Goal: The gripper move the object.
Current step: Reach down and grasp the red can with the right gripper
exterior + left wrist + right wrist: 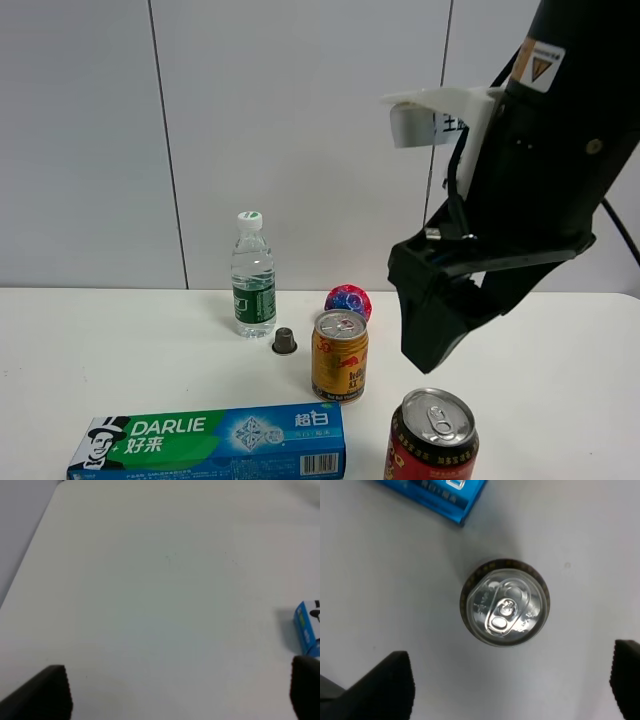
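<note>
The red can [432,440] with a black upper band and silver pull-tab top stands upright at the table's front edge, right of centre. My right gripper [436,345], a large black claw, hangs open in the air just above and behind it. In the right wrist view the can's top [505,602] shows from straight above, with the open right gripper [510,685] high over it and not touching it. My left gripper [177,695] is open and empty over bare white table; it does not show in the exterior view.
A shorter gold can [340,355] stands just left of and behind the red can. A blue Darlie toothpaste box [210,440] lies at the front left. A water bottle [254,275], a small dark capsule [285,341] and a colourful ball [348,300] sit further back.
</note>
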Robot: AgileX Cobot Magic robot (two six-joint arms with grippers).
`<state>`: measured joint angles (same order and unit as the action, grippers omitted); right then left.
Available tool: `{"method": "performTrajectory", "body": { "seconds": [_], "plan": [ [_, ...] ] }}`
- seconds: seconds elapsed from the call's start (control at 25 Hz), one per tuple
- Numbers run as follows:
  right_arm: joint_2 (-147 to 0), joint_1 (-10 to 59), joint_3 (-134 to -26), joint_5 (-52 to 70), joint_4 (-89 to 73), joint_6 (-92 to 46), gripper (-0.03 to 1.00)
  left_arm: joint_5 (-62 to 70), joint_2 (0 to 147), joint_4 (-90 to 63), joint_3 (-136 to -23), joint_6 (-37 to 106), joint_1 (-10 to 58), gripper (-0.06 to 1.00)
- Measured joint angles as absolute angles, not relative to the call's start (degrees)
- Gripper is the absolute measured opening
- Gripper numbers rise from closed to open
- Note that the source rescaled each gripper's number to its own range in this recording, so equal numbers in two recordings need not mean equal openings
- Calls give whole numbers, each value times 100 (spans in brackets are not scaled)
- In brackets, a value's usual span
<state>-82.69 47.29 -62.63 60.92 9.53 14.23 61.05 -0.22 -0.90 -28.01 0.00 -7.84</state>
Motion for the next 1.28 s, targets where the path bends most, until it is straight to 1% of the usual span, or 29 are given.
{"method": "performTrajectory", "body": {
  "seconds": [0.12, 0.24, 0.32, 0.44, 0.64, 0.84, 1.0, 1.28],
  "plan": [
    [-8508, 4596, -6162, 6017, 926, 1268, 70, 6105, -22, -90, -2801, 0, -784, 100],
    [-8684, 4528, -5857, 5689, 926, 1239, 70, 6105, -22, -90, -2801, 0, -784, 100],
    [-8716, 4518, -5673, 5415, 915, 1227, 74, 6105, -22, -90, -2801, 0, -784, 100],
    [-8749, 4518, -5515, 5018, 839, 1221, 84, 6105, -22, -90, -2801, 0, -784, 100],
    [-9001, 4514, -5492, 4854, 725, 1221, 88, 6105, -22, -90, -2801, 0, -784, 100],
    [-9258, 4497, -5486, 4846, 738, 1221, 98, 6105, -22, -90, -2801, 0, -784, 100],
    [-9284, 4497, -5486, 4742, 841, 1221, 100, 6105, -22, -90, -2801, 0, -784, 100],
    [-9556, 4497, -5486, 4692, 840, 1221, 100, 6105, -22, -90, -2801, 0, -784, 100]
  ]
}}
